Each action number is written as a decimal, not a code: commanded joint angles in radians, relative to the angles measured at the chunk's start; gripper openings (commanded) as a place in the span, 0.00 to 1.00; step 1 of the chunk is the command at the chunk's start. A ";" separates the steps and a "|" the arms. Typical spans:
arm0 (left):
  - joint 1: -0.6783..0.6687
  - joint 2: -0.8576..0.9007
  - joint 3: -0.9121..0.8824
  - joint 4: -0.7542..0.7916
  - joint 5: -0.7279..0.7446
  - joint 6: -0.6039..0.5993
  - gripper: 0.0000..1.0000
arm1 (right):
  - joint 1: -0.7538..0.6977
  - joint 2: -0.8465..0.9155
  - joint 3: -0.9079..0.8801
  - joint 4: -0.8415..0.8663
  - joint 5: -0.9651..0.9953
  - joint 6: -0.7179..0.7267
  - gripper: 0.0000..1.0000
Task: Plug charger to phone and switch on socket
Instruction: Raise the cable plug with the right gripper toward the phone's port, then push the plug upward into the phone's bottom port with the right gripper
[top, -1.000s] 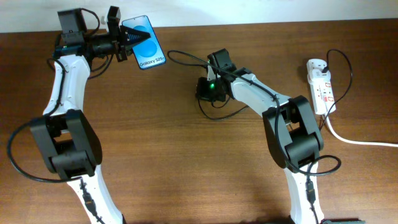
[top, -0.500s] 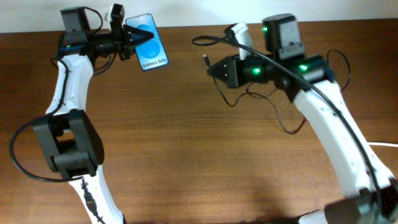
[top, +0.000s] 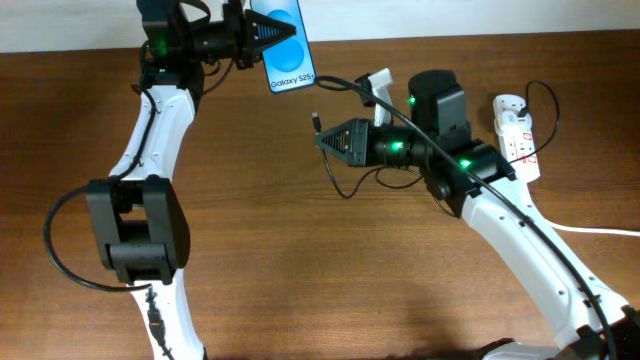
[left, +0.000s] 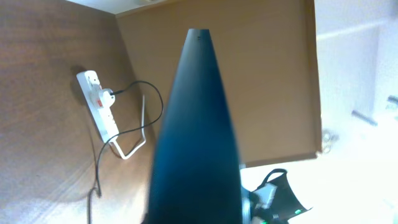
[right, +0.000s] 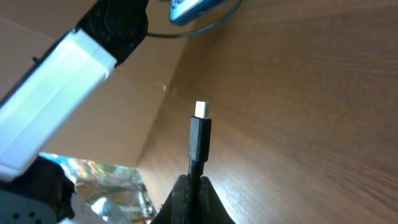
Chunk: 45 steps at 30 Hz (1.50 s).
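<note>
One phone (top: 287, 48) clamped in the left gripper (top: 258, 32), one charger (right: 200, 137) pinched by the right gripper (top: 325, 141), one socket (top: 515, 135) well aside.

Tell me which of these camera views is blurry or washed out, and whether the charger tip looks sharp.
Overhead: evenly lit and sharp, the phone text readable. Left wrist: a dark shape near the lens is out of focus, the right side is blown out white, yet the power strip is clear. Right wrist: the charger tip is sharp; the lower left corner is blurred.
</note>
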 joint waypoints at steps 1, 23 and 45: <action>0.001 -0.001 0.018 0.003 -0.026 -0.101 0.00 | 0.005 -0.001 -0.013 0.061 -0.013 0.087 0.04; -0.068 -0.001 0.018 -0.004 0.035 -0.101 0.00 | 0.005 -0.001 -0.012 0.079 0.078 0.082 0.04; -0.080 -0.001 0.017 -0.043 0.016 -0.041 0.00 | 0.005 -0.001 -0.012 0.083 0.074 0.082 0.04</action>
